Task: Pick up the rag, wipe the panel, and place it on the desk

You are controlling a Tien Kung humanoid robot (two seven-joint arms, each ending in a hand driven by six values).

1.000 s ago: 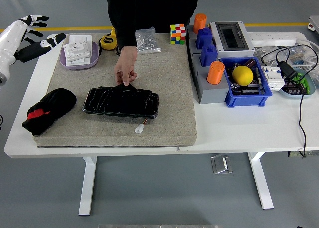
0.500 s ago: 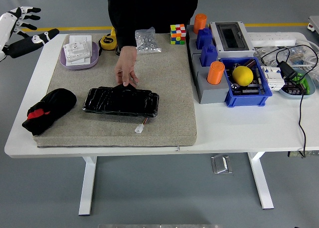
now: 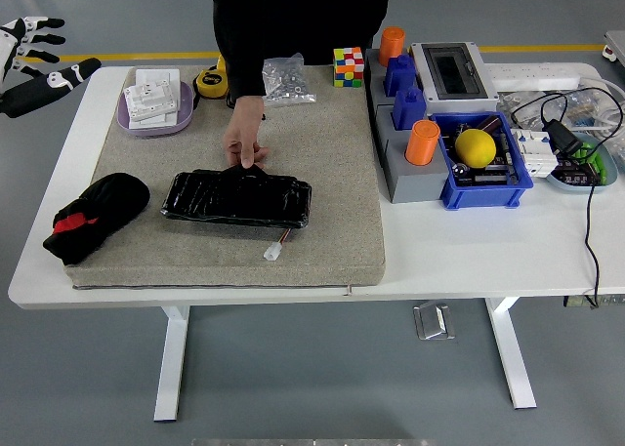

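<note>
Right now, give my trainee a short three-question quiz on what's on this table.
1. True or false: the robot's left hand is holding the black rag.
2. What touches the far edge of the black panel? A) the person's hand B) a Rubik's cube C) the robot's hand
3. What colour is the ball in the blue bin?

Key: 1 false, it hangs open off the table's left end; 2 A; 3 yellow.
</note>
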